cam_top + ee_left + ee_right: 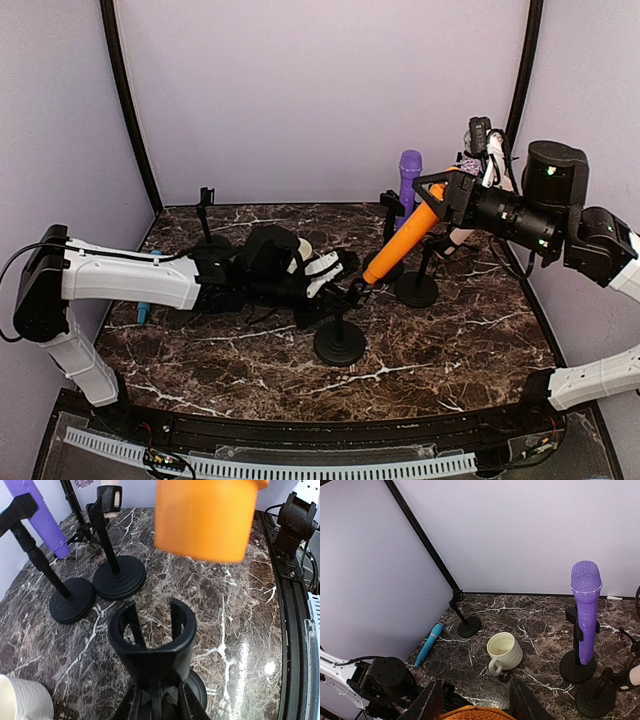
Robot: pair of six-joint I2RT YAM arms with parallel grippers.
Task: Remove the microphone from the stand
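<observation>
The orange microphone (405, 238) hangs slanted in the air, with my right gripper (441, 196) shut on its upper end. In the right wrist view its orange mesh head (477, 714) sits between the two fingers (428, 705). Its blunt tail (204, 517) hovers just above the black stand's clip (152, 630), apart from it, and the clip is empty. My left gripper (157, 702) is shut on the stand's neck right under the clip. The stand's round base (340, 343) rests on the marble.
A purple microphone (409, 180) stands in its stand at the back. Another black stand (417, 288) is close behind the orange one. A white mug (504, 650) sits mid-table, a blue microphone (429, 644) lies at the left wall, and an empty stand (465, 617) is back left.
</observation>
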